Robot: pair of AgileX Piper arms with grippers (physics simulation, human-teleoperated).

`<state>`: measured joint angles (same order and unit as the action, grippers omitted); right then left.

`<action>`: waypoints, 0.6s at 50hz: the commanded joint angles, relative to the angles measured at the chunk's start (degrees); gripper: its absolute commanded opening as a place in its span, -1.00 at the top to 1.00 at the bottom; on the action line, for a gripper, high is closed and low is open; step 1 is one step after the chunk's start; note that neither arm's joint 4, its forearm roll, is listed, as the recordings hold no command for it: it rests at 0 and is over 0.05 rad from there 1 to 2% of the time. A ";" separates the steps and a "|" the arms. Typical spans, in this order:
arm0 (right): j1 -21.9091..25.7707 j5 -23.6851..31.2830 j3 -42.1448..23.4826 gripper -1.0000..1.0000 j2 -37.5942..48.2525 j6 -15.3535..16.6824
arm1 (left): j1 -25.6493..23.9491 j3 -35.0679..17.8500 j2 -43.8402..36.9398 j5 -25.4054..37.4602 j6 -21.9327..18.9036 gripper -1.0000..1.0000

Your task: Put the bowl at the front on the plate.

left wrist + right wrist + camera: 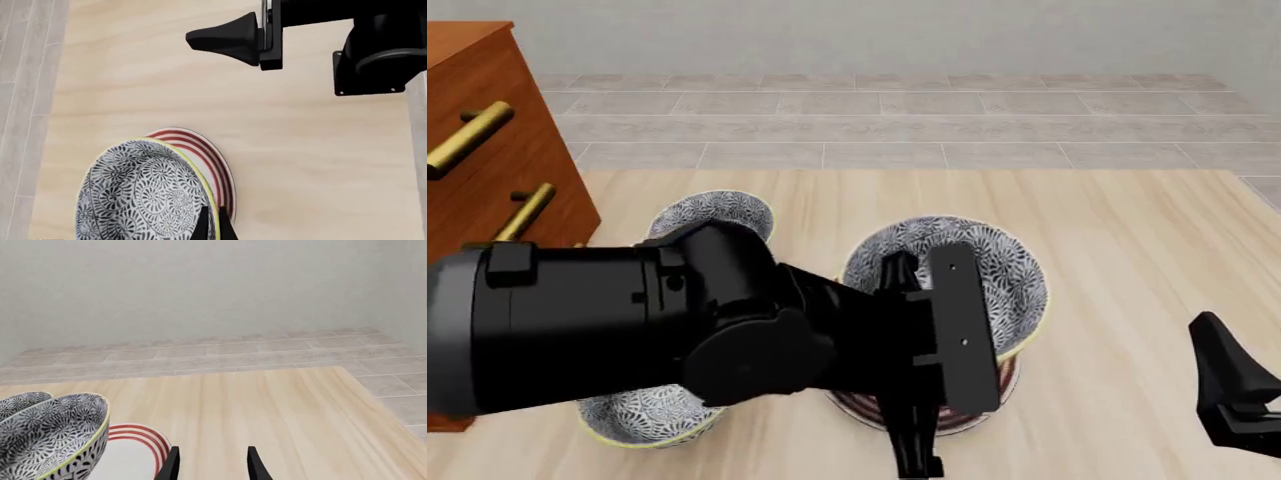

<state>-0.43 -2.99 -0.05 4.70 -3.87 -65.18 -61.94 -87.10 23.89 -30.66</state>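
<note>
The bowl [961,262], blue-grey floral with a yellow-green rim, is tilted over the plate [968,418], a white plate with red rings. In the left wrist view my left gripper [212,226] is open and clear of the bowl [140,192], and the plate [208,159] shows from under it. I cannot tell whether the bowl touches the plate. My right gripper [213,464] is open and holds nothing, off to the right of the plate [137,447] and the bowl [57,432]. In the front view the right gripper [1232,395] sits at the right edge.
Two more bowls of the same pattern stand on the table, one at the back left [714,213] and one at the front left [641,417], half hidden by my left arm. A wooden drawer cabinet [487,140] with brass handles stands at the left.
</note>
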 commanded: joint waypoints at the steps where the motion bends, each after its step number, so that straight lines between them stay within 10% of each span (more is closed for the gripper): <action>1: -0.18 0.40 -0.01 -1.00 -0.54 -0.05 | 1.93 -3.18 -2.63 -1.32 1.89 1.00; 30: -0.74 0.86 0.01 -1.00 -1.31 -0.52 | 6.80 -6.19 -9.09 -5.34 3.91 1.00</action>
<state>-0.99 -2.30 -0.06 3.64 -4.21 -60.33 -66.76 -93.83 20.17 -27.03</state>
